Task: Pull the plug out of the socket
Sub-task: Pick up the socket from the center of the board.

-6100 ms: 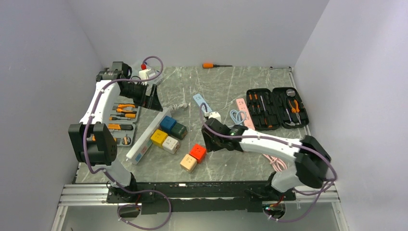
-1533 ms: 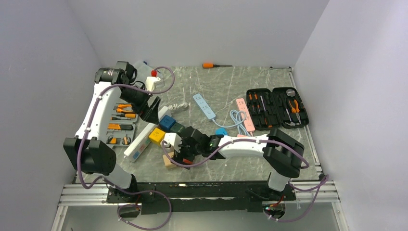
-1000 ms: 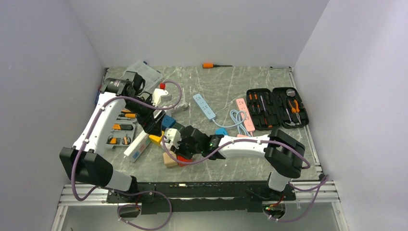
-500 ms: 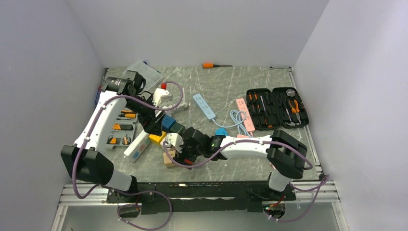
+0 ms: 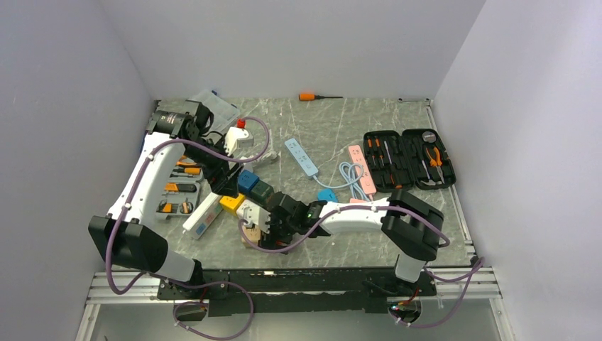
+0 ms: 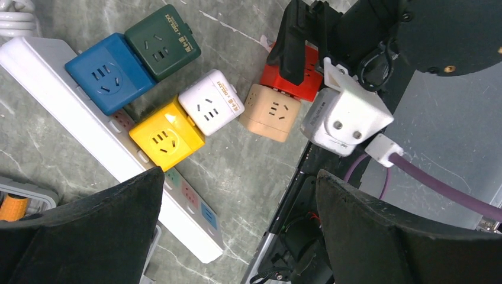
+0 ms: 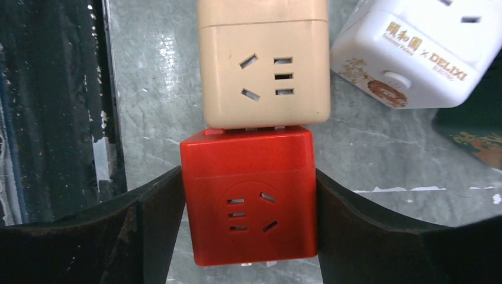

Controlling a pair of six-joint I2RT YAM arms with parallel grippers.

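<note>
Against the beige cube (image 7: 263, 71), right gripper (image 7: 248, 177) pinches red cube (image 7: 248, 207), their coupling hidden; left gripper (image 6: 238, 180) spread wide.

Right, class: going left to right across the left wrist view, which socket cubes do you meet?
In order: blue cube → yellow cube → white cube → beige cube. Left out, overlapping others: dark green cube, red cube.

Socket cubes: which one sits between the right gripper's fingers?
The red socket cube; the right gripper flanks it, the tan cube abutting it lies outside.
</note>
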